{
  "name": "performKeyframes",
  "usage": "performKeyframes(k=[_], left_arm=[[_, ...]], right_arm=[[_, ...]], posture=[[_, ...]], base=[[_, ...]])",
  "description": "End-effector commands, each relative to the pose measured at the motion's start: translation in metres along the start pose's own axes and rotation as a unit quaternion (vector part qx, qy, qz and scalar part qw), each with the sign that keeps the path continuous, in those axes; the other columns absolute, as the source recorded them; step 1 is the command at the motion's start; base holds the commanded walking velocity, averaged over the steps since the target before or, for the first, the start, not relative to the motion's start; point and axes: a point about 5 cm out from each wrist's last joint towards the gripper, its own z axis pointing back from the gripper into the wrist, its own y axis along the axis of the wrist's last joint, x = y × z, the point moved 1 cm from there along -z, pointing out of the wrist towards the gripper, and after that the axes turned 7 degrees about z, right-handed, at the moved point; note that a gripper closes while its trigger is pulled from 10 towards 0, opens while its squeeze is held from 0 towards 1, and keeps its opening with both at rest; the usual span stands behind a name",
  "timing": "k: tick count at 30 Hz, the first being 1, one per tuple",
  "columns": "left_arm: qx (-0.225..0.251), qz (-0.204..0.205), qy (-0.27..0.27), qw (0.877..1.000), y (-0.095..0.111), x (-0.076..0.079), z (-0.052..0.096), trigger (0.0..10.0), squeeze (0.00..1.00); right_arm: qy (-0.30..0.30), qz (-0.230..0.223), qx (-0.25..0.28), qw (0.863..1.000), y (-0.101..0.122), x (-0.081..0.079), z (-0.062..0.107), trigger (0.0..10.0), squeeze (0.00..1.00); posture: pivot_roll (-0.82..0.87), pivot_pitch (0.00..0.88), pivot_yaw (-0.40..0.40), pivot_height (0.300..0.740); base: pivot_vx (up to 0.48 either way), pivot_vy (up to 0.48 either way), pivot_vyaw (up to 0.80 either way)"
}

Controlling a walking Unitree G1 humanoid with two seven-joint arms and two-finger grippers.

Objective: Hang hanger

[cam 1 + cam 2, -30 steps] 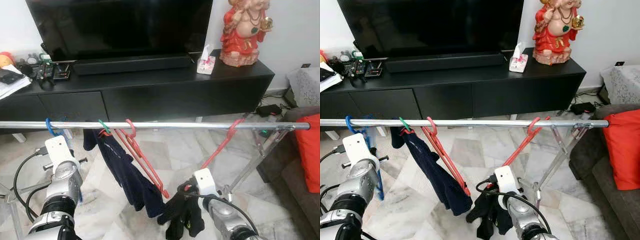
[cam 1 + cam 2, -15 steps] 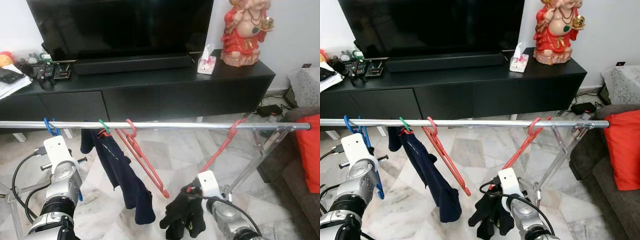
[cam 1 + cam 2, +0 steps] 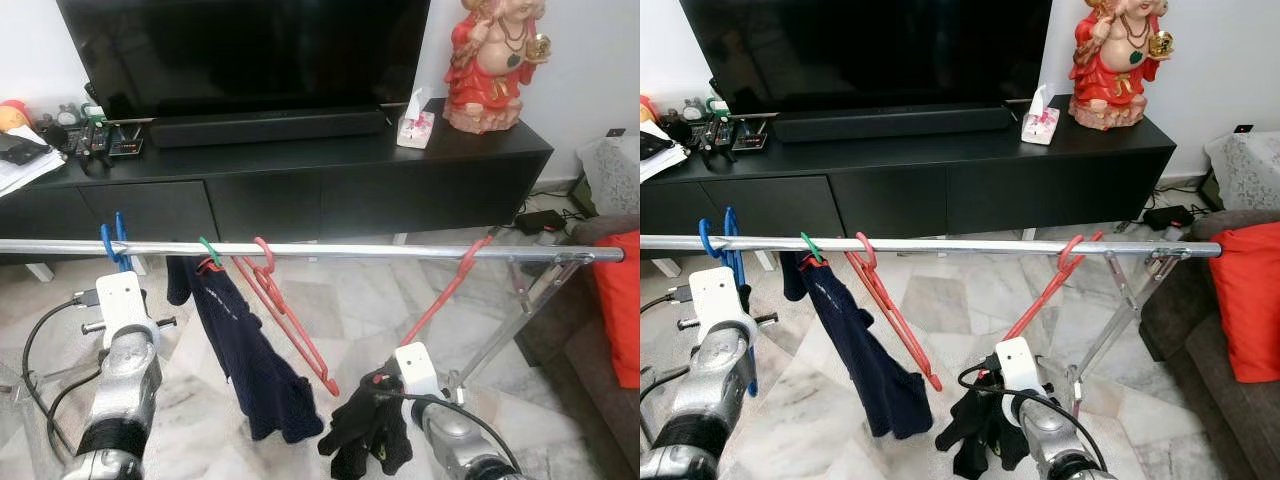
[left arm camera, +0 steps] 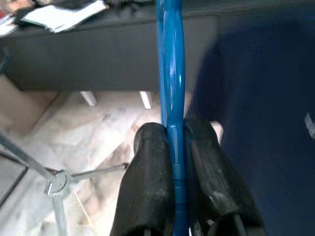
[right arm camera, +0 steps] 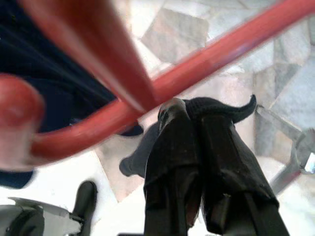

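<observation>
Left eye view, left to right along one silver rail (image 3: pixel 350 250): one blue hanger (image 3: pixel 112 240) pinched by the left hand (image 4: pixel 177 162), one green hanger (image 3: pixel 208 250) carrying one navy garment (image 3: pixel 245 355), two red hangers (image 3: pixel 285 320). Lower centre, the right hand (image 5: pixel 194 123) grips a black glove (image 3: pixel 365 430).

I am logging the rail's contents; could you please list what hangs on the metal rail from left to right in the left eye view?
Blue hanger → green hanger carrying the navy garment → red hanger → second red hanger.
</observation>
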Motion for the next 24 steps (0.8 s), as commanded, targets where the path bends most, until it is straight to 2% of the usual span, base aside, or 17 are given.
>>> performKeyframes(k=[1, 5, 13, 14, 18, 24], left_arm=[[-0.012, -0.028, -0.021, 0.999, -0.017, -0.003, 0.015, 10.0, 0.00], [-0.036, -0.041, -0.024, 0.998, -0.043, -0.012, 0.034, 10.0, 0.00], [-0.058, -0.042, -0.019, 0.997, -0.064, -0.018, 0.053, 10.0, 0.00], [-0.071, -0.044, -0.019, 0.996, -0.072, -0.018, 0.057, 10.0, 0.00], [-0.099, -0.044, -0.019, 0.994, -0.090, -0.017, 0.064, 10.0, 0.00], [-0.103, -0.042, -0.027, 0.993, -0.095, -0.015, 0.068, 10.0, 0.00]], right_arm=[[-0.001, 0.002, -0.004, 1.000, -0.001, 0.000, 0.000, 10.0, 0.00], [0.000, 0.003, -0.007, 1.000, -0.002, -0.002, 0.000, 10.0, 0.00], [0.002, 0.005, -0.006, 1.000, -0.002, -0.005, -0.001, 10.0, 0.00], [0.002, 0.005, -0.006, 1.000, -0.001, -0.006, -0.001, 10.0, 0.00], [0.002, 0.004, -0.002, 1.000, 0.000, -0.005, -0.001, 10.0, 0.00], [-0.002, 0.003, 0.007, 1.000, 0.005, 0.001, -0.001, 10.0, 0.00]], posture=[[-0.14, 0.000, 0.015, 0.740], [-0.14, 0.000, 0.013, 0.740], [-0.14, 0.000, 0.009, 0.740], [-0.14, 0.000, 0.009, 0.740], [-0.14, 0.000, 0.012, 0.740], [-0.15, 0.000, 0.014, 0.740]], base=[[0.000, 0.000, 0.00], [0.000, 0.000, 0.00], [0.000, 0.000, 0.00], [0.000, 0.000, 0.00], [0.000, 0.000, 0.00], [-0.042, 0.000, 0.00]])
